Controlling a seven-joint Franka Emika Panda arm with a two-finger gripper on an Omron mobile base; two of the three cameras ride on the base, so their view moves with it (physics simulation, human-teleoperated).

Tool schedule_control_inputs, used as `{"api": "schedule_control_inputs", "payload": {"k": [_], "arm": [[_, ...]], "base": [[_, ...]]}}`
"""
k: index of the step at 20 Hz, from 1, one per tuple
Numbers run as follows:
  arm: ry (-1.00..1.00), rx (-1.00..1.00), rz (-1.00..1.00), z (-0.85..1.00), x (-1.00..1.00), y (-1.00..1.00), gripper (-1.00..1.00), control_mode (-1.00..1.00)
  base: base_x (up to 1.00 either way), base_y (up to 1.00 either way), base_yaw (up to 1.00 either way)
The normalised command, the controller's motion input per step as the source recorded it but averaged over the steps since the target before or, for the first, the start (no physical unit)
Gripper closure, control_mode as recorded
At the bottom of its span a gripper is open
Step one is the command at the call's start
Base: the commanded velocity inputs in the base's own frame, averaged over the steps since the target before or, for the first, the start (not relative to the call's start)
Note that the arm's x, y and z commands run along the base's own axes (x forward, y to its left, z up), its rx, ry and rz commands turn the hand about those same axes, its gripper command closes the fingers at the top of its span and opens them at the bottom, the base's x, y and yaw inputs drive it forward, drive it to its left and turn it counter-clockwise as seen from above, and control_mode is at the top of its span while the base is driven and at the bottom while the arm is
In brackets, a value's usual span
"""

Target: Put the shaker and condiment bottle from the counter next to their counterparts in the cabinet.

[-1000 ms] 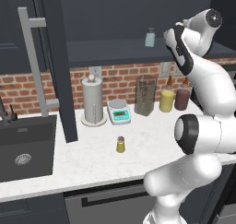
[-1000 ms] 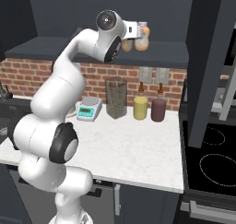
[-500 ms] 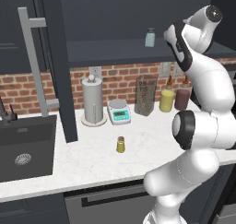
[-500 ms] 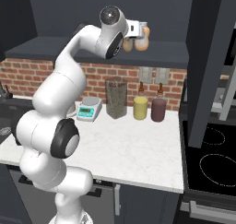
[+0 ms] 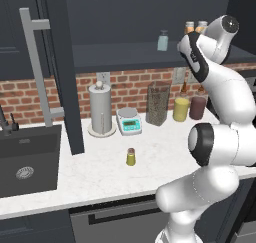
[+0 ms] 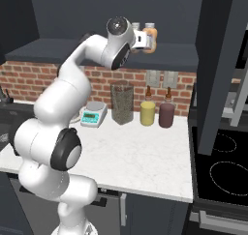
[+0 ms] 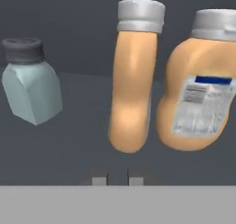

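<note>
Glossy white arm [image 5: 227,94] of rounded, bulging shell segments. Dark charcoal discs capping the joints, one large at the elbow [image 6: 65,149], a smaller one with a pale centre near the wrist [image 6: 116,25]. Dark collars between segments. Fingertips [image 7: 99,180] small, grey, square.

At lower centre of the left base view, the shaker [image 5: 130,157] is yellow-green with a brownish cap, on the counter [image 5: 100,179], white with faint grey veins. The cabinet [image 5: 120,54] is dark charcoal; its bar handle [image 5: 37,67] is light grey. The brick wall [image 5: 135,89] is red-brown with pale mortar. At the left of the hand view, the pale blue-grey shaker [image 7: 31,82] has a dark grey cap. Two orange bottles [image 7: 133,75] have greyish-white caps; the right one carries a pale label with a blue strip.
</note>
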Motion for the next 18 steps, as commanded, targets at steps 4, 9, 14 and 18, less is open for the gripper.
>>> {"api": "schedule_control_inputs", "payload": {"k": [4, 9, 14, 18], "arm": [[0.0, 0.02, 0.0, -0.22, 0.01, -0.01, -1.0, -1.0], [-0.01, 0.0, 0.0, -0.15, -0.17, 0.0, -1.0, -1.0], [-0.01, 0.0, 0.01, -0.12, -0.75, 0.0, -1.0, -1.0], [0.0, 0.03, 0.0, -0.27, -1.0, 0.0, -1.0, -1.0]], "base": [[0.0, 0.0, 0.0], [0.0, 0.0, 0.0], [0.0, 0.0, 0.0], [0.0, 0.0, 0.0]]}}
